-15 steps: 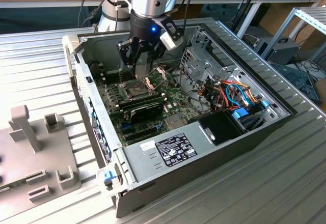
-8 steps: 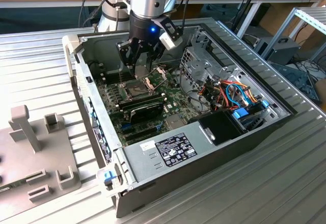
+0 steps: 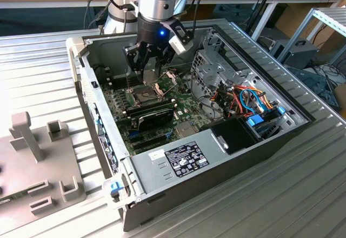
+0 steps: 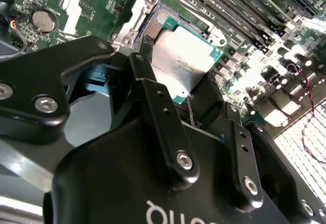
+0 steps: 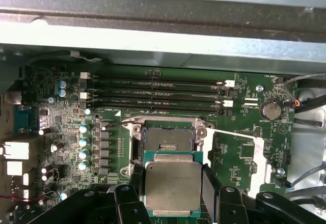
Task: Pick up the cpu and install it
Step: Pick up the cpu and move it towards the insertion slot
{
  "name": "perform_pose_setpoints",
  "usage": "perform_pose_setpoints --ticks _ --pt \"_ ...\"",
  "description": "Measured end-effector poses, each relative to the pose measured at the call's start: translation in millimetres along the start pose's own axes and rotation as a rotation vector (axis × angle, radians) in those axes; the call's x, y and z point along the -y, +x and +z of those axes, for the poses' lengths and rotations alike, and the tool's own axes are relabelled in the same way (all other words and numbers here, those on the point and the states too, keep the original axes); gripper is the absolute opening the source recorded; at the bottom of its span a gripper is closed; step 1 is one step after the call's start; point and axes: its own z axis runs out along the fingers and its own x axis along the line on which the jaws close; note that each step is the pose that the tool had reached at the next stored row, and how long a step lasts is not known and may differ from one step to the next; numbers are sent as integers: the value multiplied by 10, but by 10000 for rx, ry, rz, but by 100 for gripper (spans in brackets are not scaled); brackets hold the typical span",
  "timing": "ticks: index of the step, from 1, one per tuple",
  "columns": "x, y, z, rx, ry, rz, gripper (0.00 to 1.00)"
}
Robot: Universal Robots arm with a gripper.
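Over the green motherboard (image 5: 244, 147), the hand (image 5: 173, 196) clamps the cpu (image 5: 172, 183) between its fingers, near the socket (image 5: 167, 140).

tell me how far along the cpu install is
Done: the pick-up. The cpu is clamped in the gripper, which is already down inside the computer case. In hand: the chip hangs right at the edge of the open socket. Left: seating it, since the socket is bare in the first wrist view.
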Motion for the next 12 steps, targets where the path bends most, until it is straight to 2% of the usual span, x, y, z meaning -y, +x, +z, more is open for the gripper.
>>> perform_pose_setpoints --ticks 5,12 --pt "-9 1 82 0 22 0 55" --pt "-48 1 147 -2 67 -1 55"
